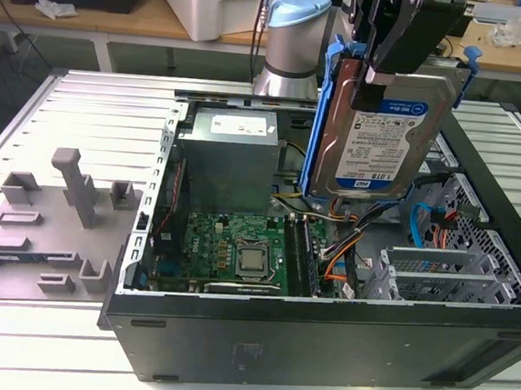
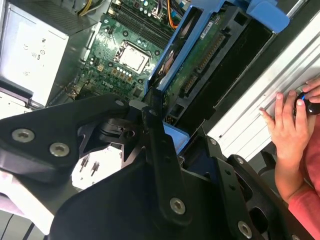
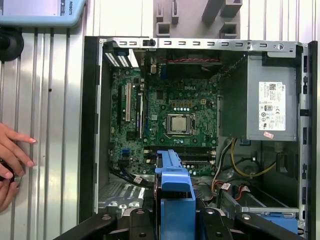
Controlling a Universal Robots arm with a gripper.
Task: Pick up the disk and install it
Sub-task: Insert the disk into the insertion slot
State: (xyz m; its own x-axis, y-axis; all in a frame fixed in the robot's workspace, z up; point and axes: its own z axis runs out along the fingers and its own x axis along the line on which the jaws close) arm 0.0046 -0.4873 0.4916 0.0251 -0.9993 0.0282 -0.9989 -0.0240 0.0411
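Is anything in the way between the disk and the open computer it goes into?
Nothing visible blocks it. The pincer holds the disk upright over the open case. Loose cables lie inside just below; whether they cross its slot I cannot tell.

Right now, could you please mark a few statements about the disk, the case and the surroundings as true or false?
1. The gripper holds the disk above the open computer case. True.
2. The disk lies flat inside a bay. False: the gripper holds it upright.
3. The case has its side cover on. False: it is open, with the motherboard showing.
4. A person's hand is on the ribbed table beside the case. True.
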